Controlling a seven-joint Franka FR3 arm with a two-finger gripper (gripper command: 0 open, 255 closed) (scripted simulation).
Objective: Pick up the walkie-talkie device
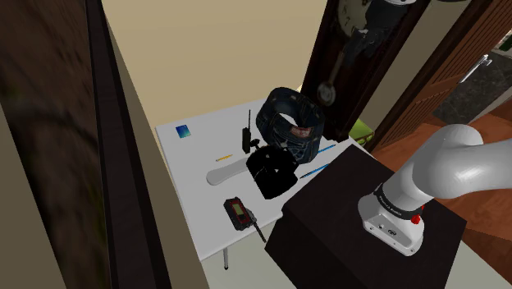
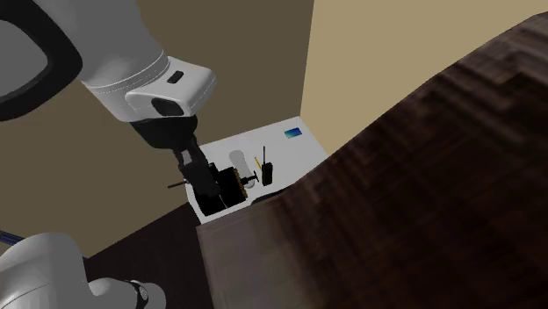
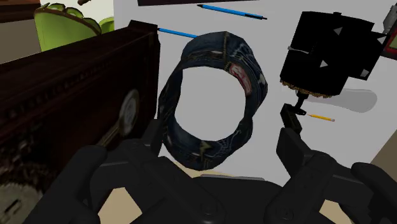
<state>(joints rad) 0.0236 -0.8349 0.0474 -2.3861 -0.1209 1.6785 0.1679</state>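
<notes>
The robot's jaws stand apart, hanging over a ring of denim (image 3: 210, 102) on the white table (image 1: 193, 152). The black walkie-talkie (image 1: 245, 138) stands upright, antenna up, just left of centre in the shoulder view. It is near a yellow pencil (image 1: 223, 157) and clear of the jaws.

You had a white surface (image 1: 193, 205) set against a beige wall. A dark blue, mottled ring (image 1: 289, 123) lay toward the shoulder view's right, next to a tall dark wooden clock (image 1: 353, 57). A black blocky thing (image 1: 271, 174) sat just beside the ring, with a white oblong piece (image 1: 221, 174) next to it. A small blue card (image 1: 183, 131) lay near the wall. A yellow pencil (image 1: 223, 158) lay between the card and the oblong piece, and a blue pen (image 1: 314, 171) lay near the ring. Something green (image 1: 361, 130) sat past the edge.
</notes>
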